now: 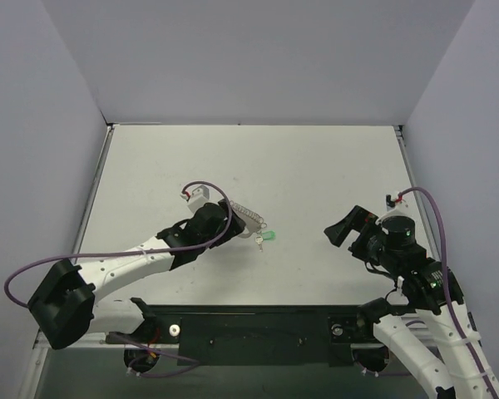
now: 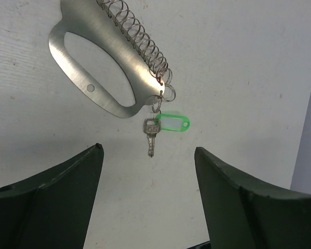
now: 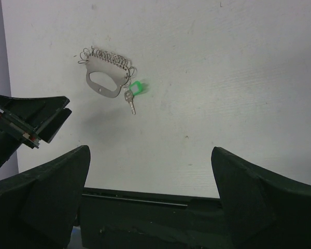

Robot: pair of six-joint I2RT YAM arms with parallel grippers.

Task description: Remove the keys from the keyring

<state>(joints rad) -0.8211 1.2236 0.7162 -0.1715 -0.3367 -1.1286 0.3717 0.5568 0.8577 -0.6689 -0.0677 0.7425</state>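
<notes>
The keyring [image 1: 248, 217] is a flat grey metal loop with a row of wire rings along one edge, lying on the white table. A small silvery key [image 1: 259, 241] with a green tag [image 1: 270, 237] hangs off its end. In the left wrist view the keyring [image 2: 137, 78], key [image 2: 151, 134] and green tag [image 2: 172, 123] lie just ahead of my open, empty left gripper [image 2: 149, 148]. In the top view my left gripper [image 1: 226, 223] sits just left of the keyring. My right gripper [image 1: 337, 226] is open and empty, well to the right. The right wrist view shows the keyring [image 3: 106, 66] and key [image 3: 130, 102] far off.
A black rail [image 1: 258, 320] runs along the near table edge between the arm bases. Grey walls enclose the table on three sides. The left gripper [image 3: 31, 119] shows at the left of the right wrist view.
</notes>
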